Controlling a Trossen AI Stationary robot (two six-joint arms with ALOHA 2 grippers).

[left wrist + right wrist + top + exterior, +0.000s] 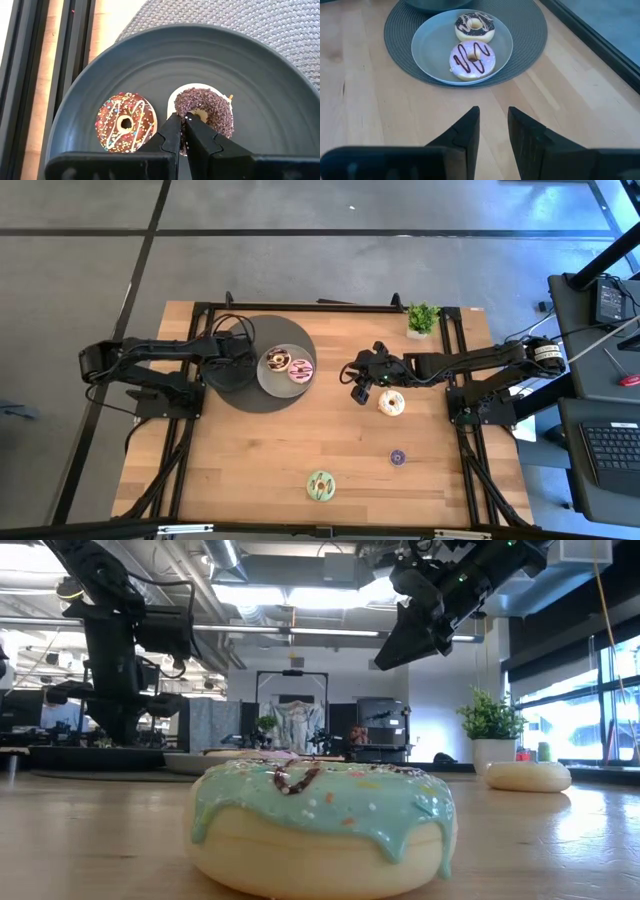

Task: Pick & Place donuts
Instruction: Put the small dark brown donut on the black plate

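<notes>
Green-iced donut [320, 825] lies closest to the low camera, at the front of the table [250, 450]. Grey plate [427, 45] on the woven mat [530, 30] carries a pink donut [472, 60] and a chocolate-drizzled donut [475, 26]. White donut [391, 402] lies just beside the right gripper [492, 130], fingers slightly apart, empty. Left gripper [182, 135], clenched shut, hangs over a dark plate [260, 80] with a chocolate-sprinkled donut [207, 110] and a colour-sprinkled donut [126, 121]. Small purple donut [398, 457] lies apart.

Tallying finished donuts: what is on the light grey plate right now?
On the light grey plate lie two donuts side by side: a pink donut with dark drizzle and a chocolate-iced donut with pale drizzle. The plate surface around them is bare.
</notes>
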